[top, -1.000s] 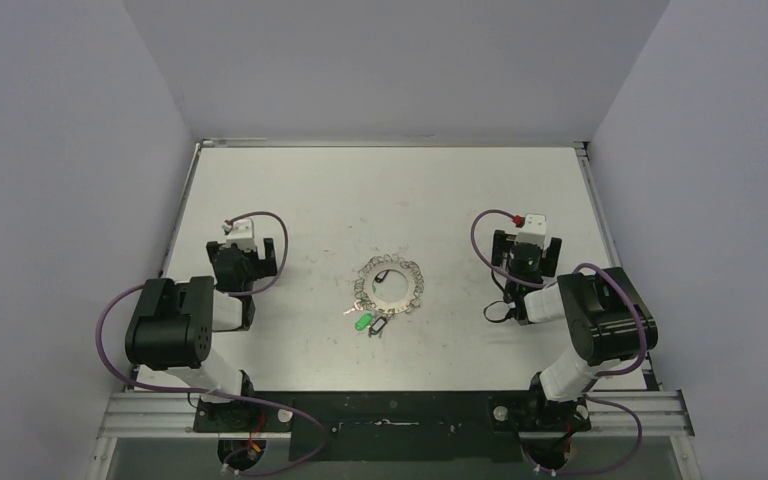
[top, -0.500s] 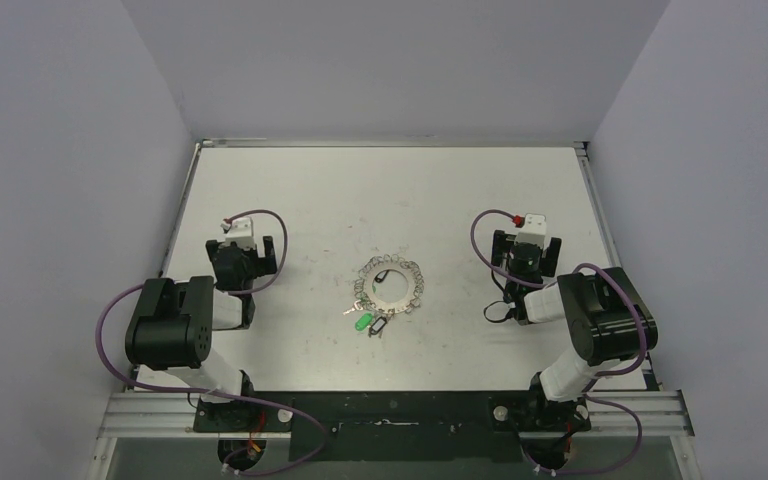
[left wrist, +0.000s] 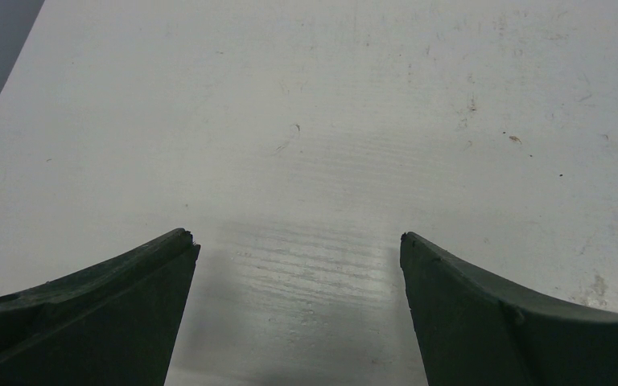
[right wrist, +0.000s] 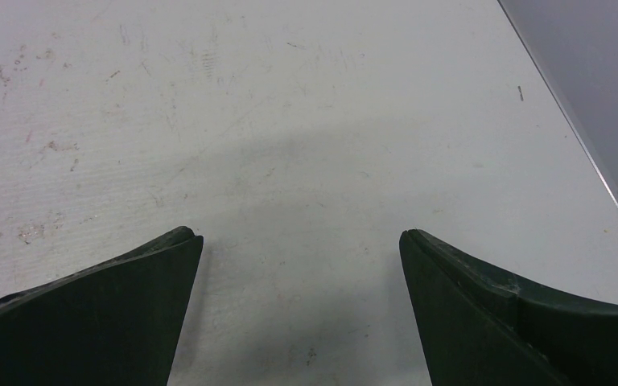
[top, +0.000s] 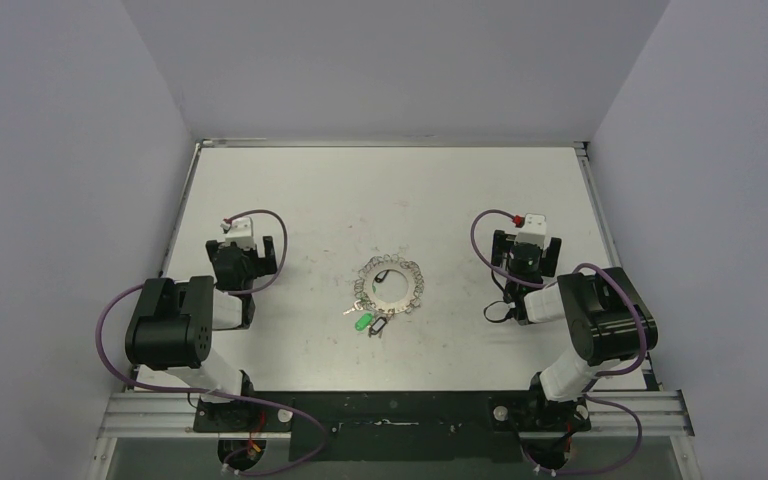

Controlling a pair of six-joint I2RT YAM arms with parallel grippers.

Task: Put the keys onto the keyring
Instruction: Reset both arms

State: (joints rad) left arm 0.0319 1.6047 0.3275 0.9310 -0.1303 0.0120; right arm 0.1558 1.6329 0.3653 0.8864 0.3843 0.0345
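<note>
Top external view alone took in the keyring (top: 391, 287) and the keys (top: 365, 318). They lay on the white counter (top: 390, 190) between the two arms, to the right of the left tool (top: 252, 248) and to the left of the right tool (top: 527, 243), well apart from both and a little nearer the arm bases than either. The keyring was a thin silver-grey hoop with a lacy, scalloped rim and a hollow centre, lying flat. The keys sat clustered at its near-left rim, each far smaller than the hoop: a green-headed key (top: 362, 322), a black-headed key (top: 379, 326) beside it, and a plain silver key (top: 352, 308). Whether they were threaded on the hoop or only touched it was too small to tell.

Each wrist view took in just its own dark fingers and scuffed counter surface ahead. The left wrist view showed the left tool's jaws spread wide with nothing between them. The right wrist view showed the right tool likewise wide apart and holding nothing, with the counter's edge and a grey wall (right wrist: 595, 64) to its right.
</note>
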